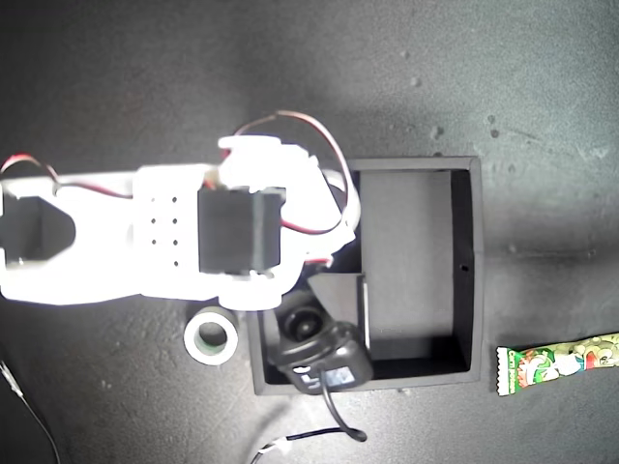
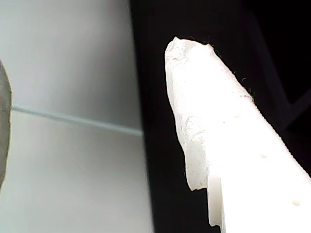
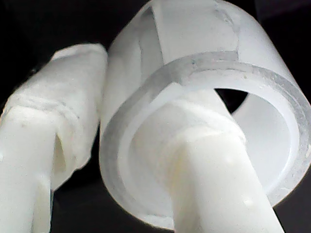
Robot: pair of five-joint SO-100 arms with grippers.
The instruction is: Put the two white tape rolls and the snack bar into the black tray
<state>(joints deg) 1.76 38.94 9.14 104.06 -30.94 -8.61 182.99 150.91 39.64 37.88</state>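
Observation:
In the second wrist view my second gripper [image 3: 127,99] is shut on a white tape roll [image 3: 194,39], one finger through its hole and the other outside its wall, against a black background. In the exterior view the black tray [image 1: 476,242] lies right of centre. A white arm [image 1: 174,237] reaches in from the exterior view's left over the tray's left part, hiding its own jaws and that roll. A second tape roll [image 1: 211,336] with a greenish core lies on the table just left of the tray. The snack bar [image 1: 561,360] lies right of the tray. Only one white finger [image 2: 209,107] of my first gripper shows.
A black camera module [image 1: 321,353] hangs on the arm above the tray's lower left corner in the exterior view, with a dark cable [image 1: 319,435] trailing below it. A thin wire [image 1: 19,396] crosses the dark grey table [image 1: 542,116] at that view's lower left.

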